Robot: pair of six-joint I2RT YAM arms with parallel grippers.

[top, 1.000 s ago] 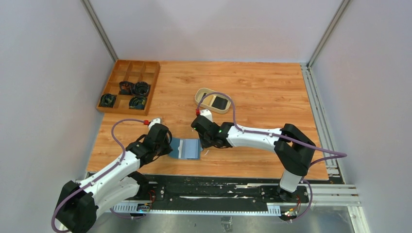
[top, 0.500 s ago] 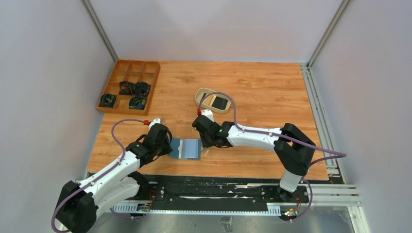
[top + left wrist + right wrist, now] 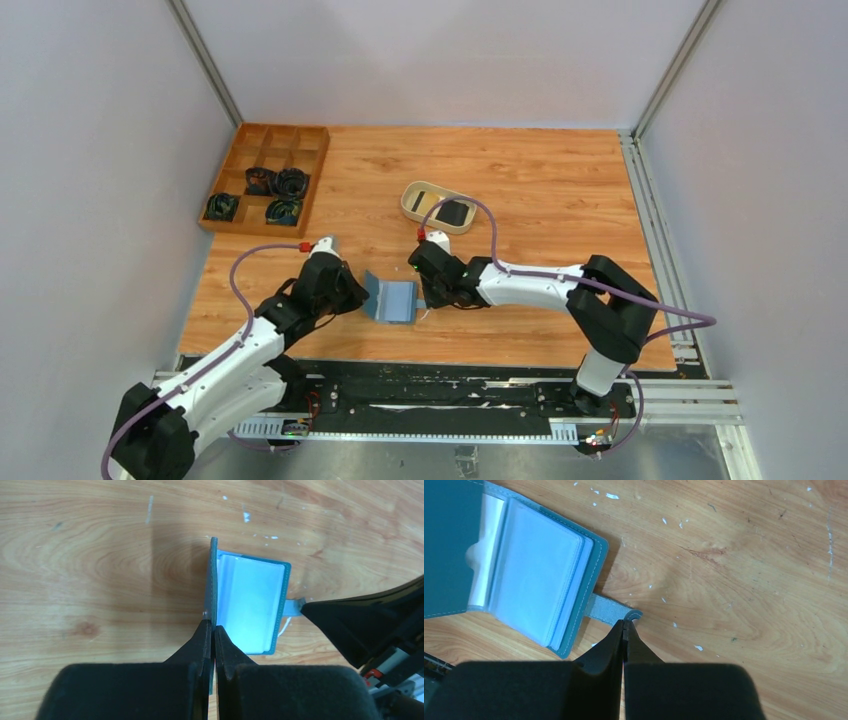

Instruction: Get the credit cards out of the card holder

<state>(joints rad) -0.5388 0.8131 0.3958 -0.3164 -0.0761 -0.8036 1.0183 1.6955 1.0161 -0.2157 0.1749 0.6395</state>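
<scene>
I work in a robotics lab test cell, not a home or a shop. Plain pale panel walls (image 3: 90,200) box me in on three sides, joined by bare aluminium posts (image 3: 205,60). My counter (image 3: 540,180) is a wood-grain board edged with metal rails (image 3: 647,220). My left arm (image 3: 240,350) and right arm (image 3: 535,285) are bolted to a black base plate (image 3: 450,395) with exposed wiring. Purple cables (image 3: 493,235) loop along them.

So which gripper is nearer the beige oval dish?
Right. The right gripper pinches the snap tab of the card holder, toward the bases from the dish; the left gripper pinches its raised cover, farther left.
</scene>
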